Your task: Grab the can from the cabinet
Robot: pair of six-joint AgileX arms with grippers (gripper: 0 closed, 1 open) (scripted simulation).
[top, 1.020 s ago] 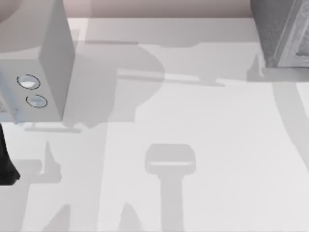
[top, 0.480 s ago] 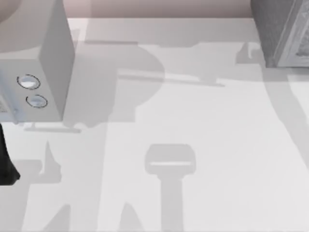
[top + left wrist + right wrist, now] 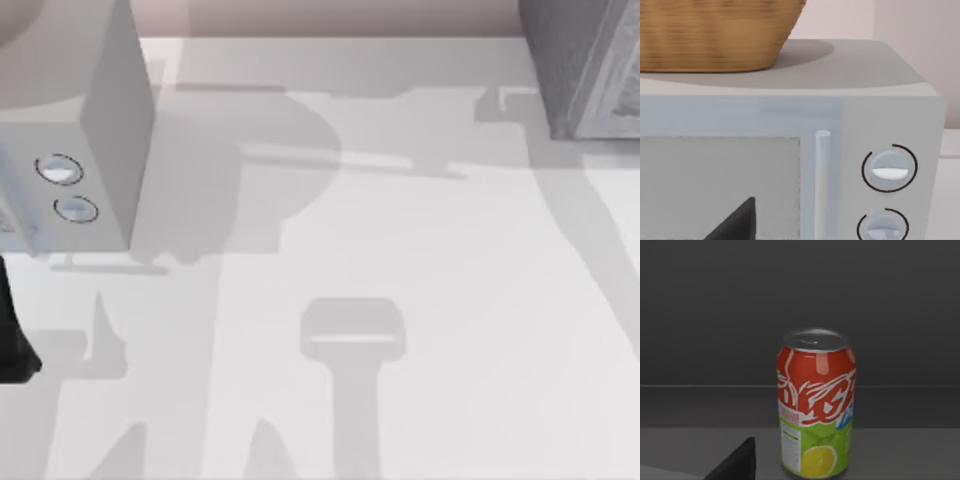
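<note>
Right pincer [image 3: 735, 462] faces the soda can [image 3: 815, 402], which stands upright ahead of it on the dark cabinet [image 3: 585, 70] floor, untouched. Whether either pincer is spread, I cannot tell. Left pincer [image 3: 737, 222] hangs before the microwave [image 3: 790, 150].

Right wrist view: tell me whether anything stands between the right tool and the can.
Nothing visible does. The can stands upright on the dark cabinet shelf, straight ahead of the camera, with bare shelf in front of it. A dark tip of the right tool juts in at the lower edge, apart from the can.
</note>
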